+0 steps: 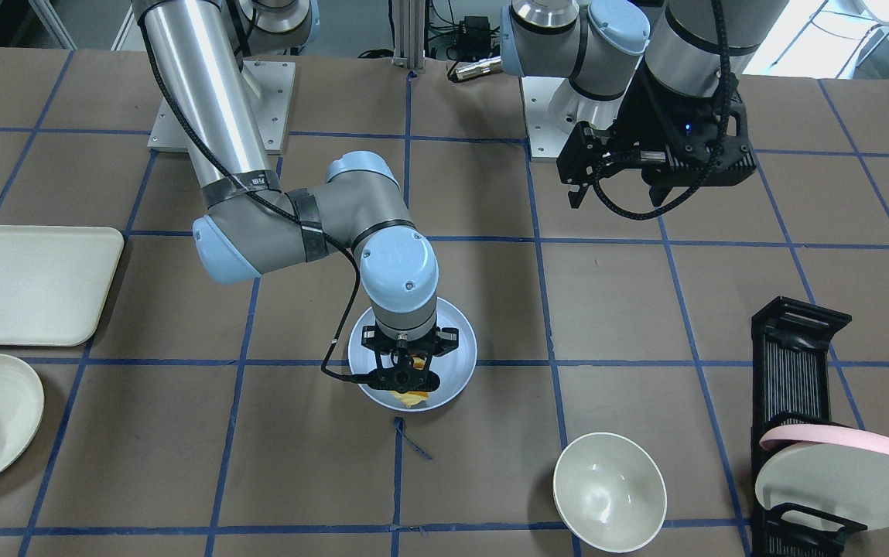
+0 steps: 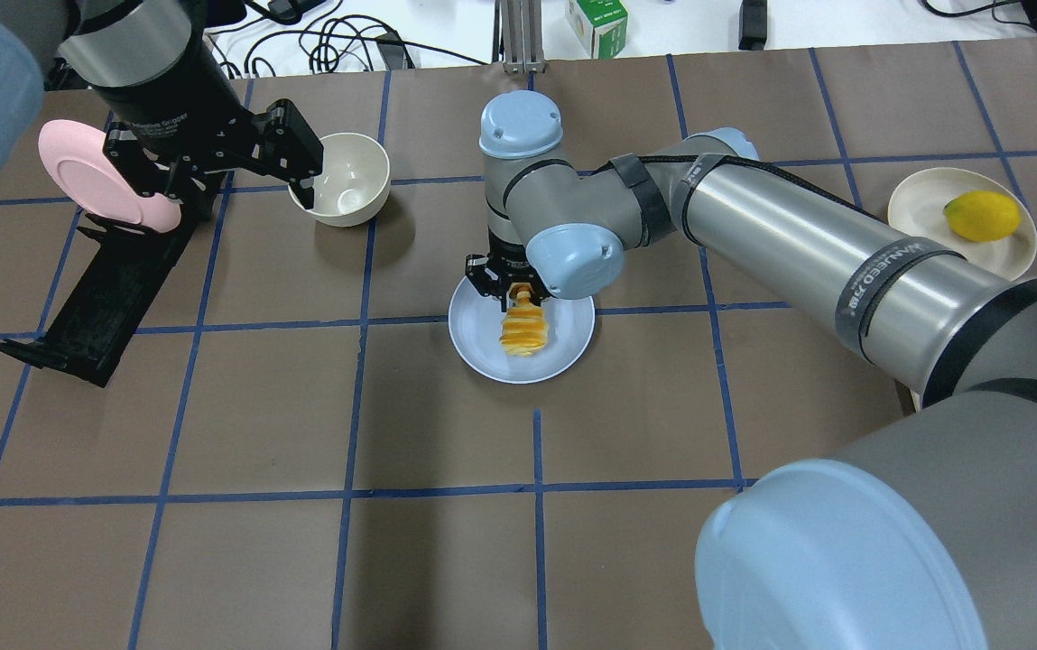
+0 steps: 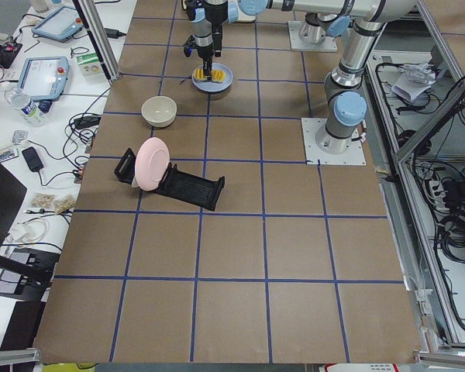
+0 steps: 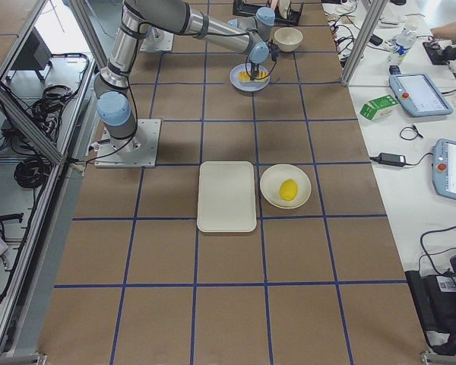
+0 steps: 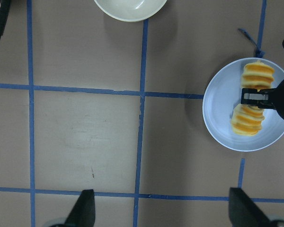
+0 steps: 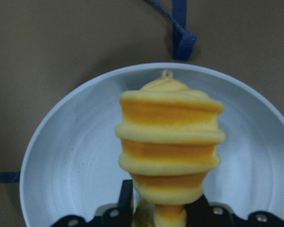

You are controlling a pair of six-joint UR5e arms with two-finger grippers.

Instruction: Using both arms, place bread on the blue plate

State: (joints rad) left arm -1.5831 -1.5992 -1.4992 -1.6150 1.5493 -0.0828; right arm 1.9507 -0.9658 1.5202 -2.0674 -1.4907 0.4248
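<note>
The bread, a ridged golden-orange loaf, is over the middle of the blue plate near the table's centre. My right gripper points straight down and is opening at the bread's end. In the right wrist view the bread stretches away from the jaws over the plate. I cannot tell whether it rests on the plate or hangs just above it. My left gripper is open and empty, held high. In its wrist view the plate and the bread lie to the right.
An off-white bowl stands near my left gripper. A black dish rack holds a pink-rimmed plate. A cream tray and a cream plate with a yellow fruit lie on my right side.
</note>
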